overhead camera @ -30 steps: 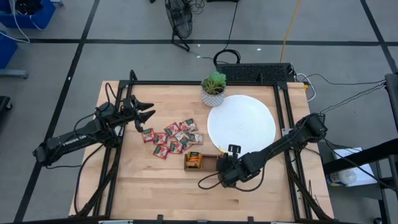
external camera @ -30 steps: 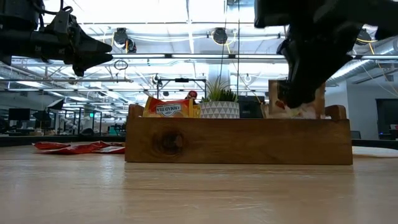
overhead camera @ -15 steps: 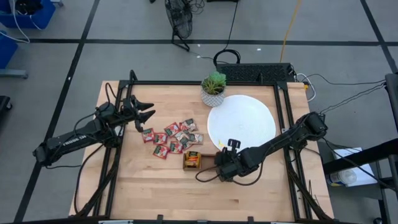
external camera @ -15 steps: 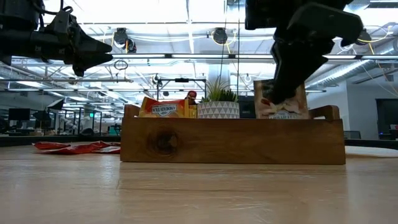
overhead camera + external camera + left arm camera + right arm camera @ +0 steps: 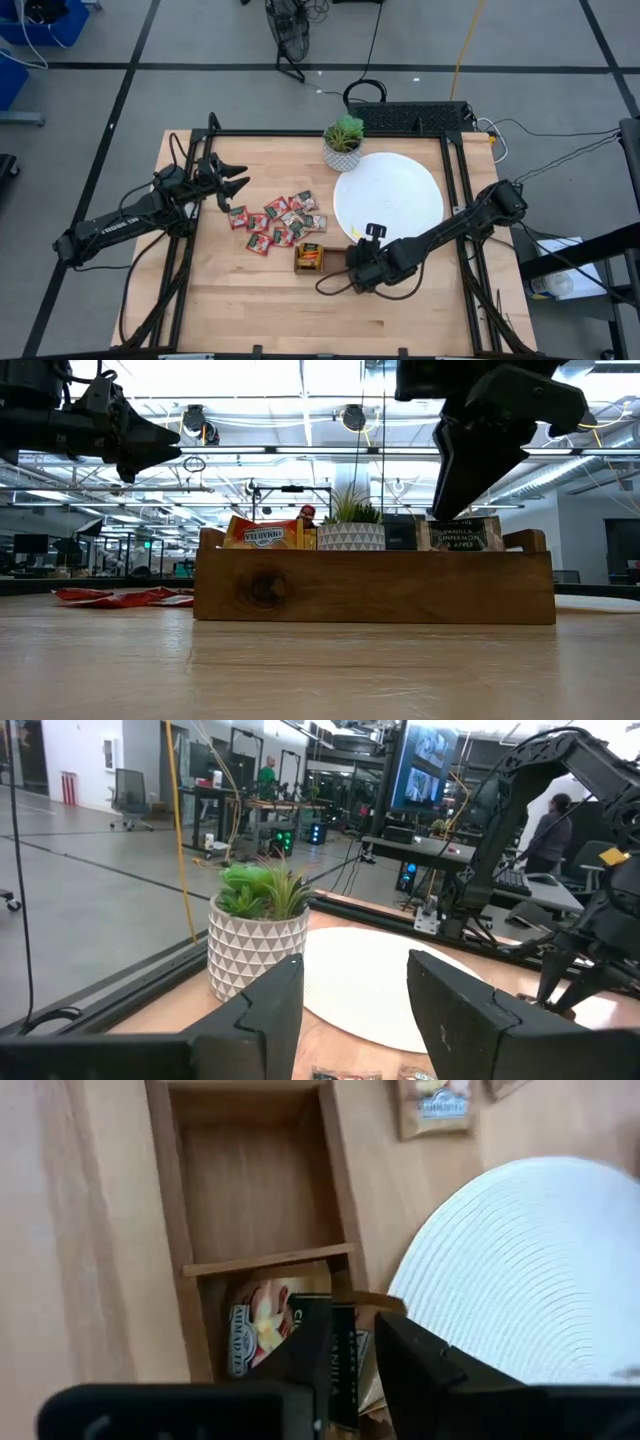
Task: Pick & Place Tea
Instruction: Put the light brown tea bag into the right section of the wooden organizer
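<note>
Several red and pale tea sachets (image 5: 280, 222) lie flat in a loose pile on the wooden table, left of the white disc (image 5: 390, 195). The brown wooden tray (image 5: 322, 258) holds orange sachets (image 5: 265, 534) in its left compartment. A pale dark-printed sachet (image 5: 460, 534) stands leaning in its right compartment. My right gripper (image 5: 450, 505) hovers just above that sachet, open; its fingers (image 5: 312, 1342) stand on either side of it without holding it. My left gripper (image 5: 245, 176) is open and empty in the air, left of the pile.
A small potted green plant (image 5: 343, 143) stands at the disc's far left rim. The tray's middle compartment (image 5: 250, 1180) is bare wood. Black frame rails run along the table's left and right sides. Bare tabletop lies near the front edge.
My right gripper has gone a little toward the table's left edge over the tray's right compartment with the pale sachet held upright, then let go and opened. The sachet has dropped lower into the compartment, and only its top now shows above the tray wall.
</note>
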Robot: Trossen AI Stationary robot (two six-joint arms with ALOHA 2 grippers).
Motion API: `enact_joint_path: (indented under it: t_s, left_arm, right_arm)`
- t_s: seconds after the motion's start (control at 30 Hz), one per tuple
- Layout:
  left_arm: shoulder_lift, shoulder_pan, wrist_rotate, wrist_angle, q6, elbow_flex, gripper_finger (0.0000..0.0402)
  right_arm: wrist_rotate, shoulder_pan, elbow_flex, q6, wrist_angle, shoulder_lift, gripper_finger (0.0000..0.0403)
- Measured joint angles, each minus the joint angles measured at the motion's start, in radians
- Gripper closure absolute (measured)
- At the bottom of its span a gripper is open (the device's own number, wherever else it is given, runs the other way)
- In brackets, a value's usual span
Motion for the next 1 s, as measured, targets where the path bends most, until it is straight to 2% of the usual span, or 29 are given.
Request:
enact_joint_path:
  t_s: [0.23, 0.37, 0.5, 0.67, 0.8, 1.0]
  left_arm:
    - [0.0, 0.0, 0.0, 0.0, 0.0, 0.0, 0.022]
    - [0.0, 0.0, 0.0, 0.0, 0.0, 0.0, 0.022]
    - [0.0, 0.0, 0.0, 0.0, 0.0, 0.0, 0.022]
    - [0.0, 0.0, 0.0, 0.0, 0.0, 0.0, 0.022]
    - [0.0, 0.0, 0.0, 0.001, 0.0, 0.0, 0.0219]
    - [0.0, 0.0, 0.0, 0.0, 0.0, 0.0, 0.022]
  right_arm:
    - [0.026, 0.0, 0.004, -0.063, 0.047, -0.038, 0.0396]
    - [0.02, 0.007, 0.071, -0.123, 0.044, -0.05, 0.0401]
    - [-0.074, 0.014, 0.135, -0.155, 0.037, -0.018, 0.0402]
    - [-0.213, 0.015, 0.138, -0.102, -0.034, 0.084, 0.0403]
    - [-0.22, 0.012, 0.138, -0.046, -0.117, 0.155, 0.0403]
    - [-0.254, 0.005, 0.138, -0.043, -0.127, 0.186, 0.0403]
